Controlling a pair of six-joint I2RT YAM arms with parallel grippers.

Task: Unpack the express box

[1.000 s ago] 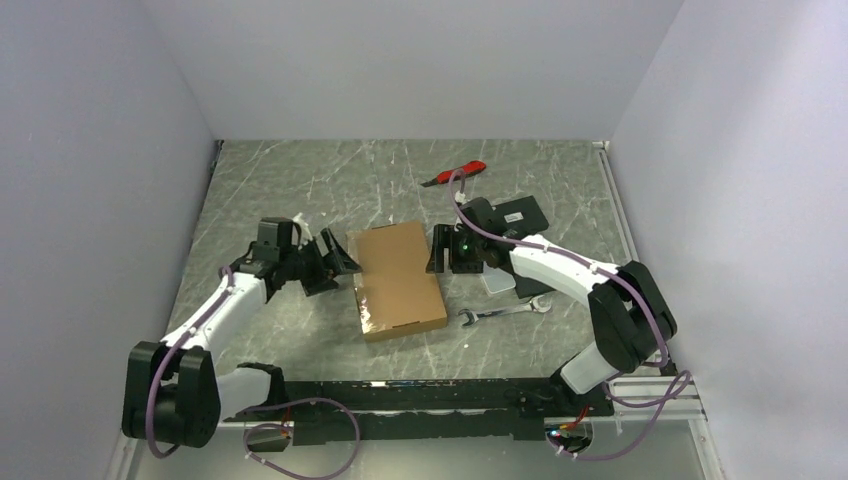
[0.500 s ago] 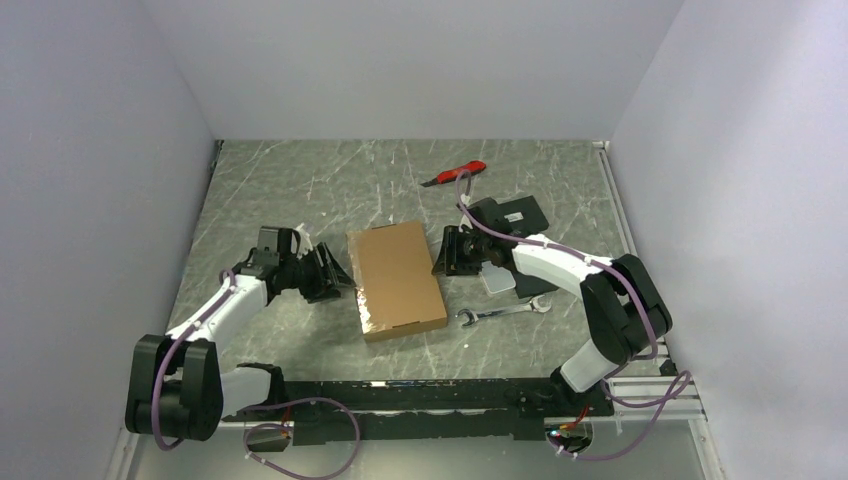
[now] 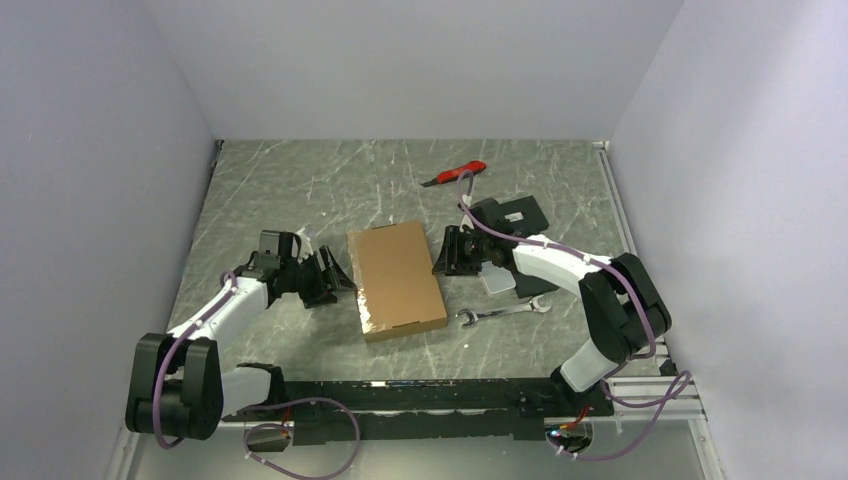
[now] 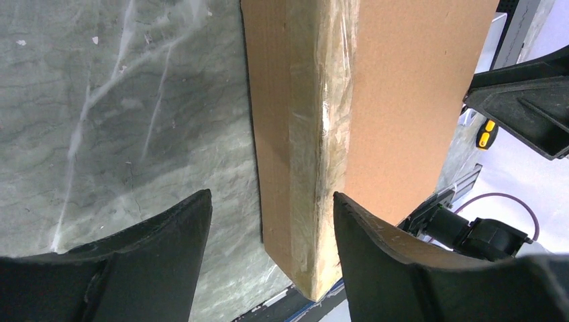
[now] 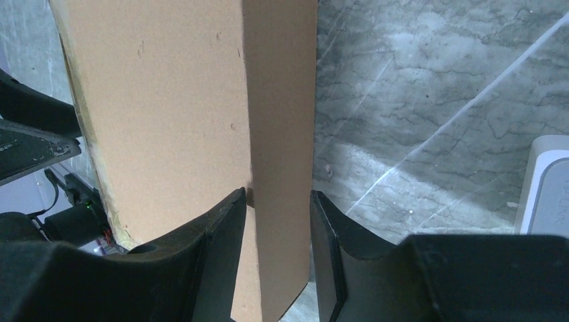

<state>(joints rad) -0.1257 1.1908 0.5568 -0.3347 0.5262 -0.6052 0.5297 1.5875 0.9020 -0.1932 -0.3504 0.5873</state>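
Currently, the express box [image 3: 397, 280], flat on the desk [image 3: 280, 190] at frame centre, is flanked by the left pincer [image 3: 337, 272] and right pincer [image 3: 442, 254], the left open, the right closed on the box's edge; it could be skidded by uneven pressing.

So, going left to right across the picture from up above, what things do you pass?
black left gripper → flat brown cardboard express box → black right gripper → flat black rectangular box
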